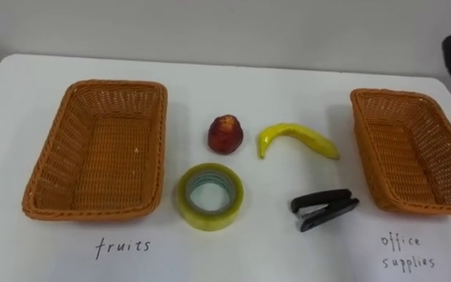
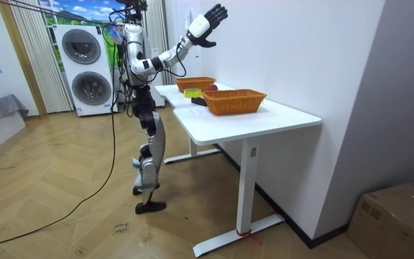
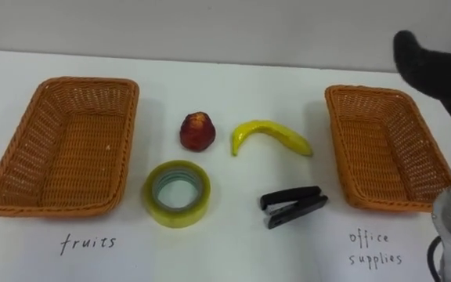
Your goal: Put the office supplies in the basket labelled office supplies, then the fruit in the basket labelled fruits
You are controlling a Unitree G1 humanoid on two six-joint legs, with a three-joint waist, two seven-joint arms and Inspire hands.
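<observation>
While "fruits" (image 1: 122, 247) labels the left basket (image 1: 100, 149), "office supplies" (image 1: 407, 252) labels the right basket (image 1: 413, 149)

items counted on the white table (image 1: 288, 258): two wicker baskets, the fruits basket (image 1: 53, 157) and the office supplies basket (image 1: 382, 149); one red apple (image 1: 225, 134); one banana (image 1: 297, 139); one tape roll (image 1: 210, 222); one black stapler (image 1: 324, 209); two handwritten labels, the fruits label (image 1: 122, 247) and the office supplies label (image 1: 405, 252).
</observation>
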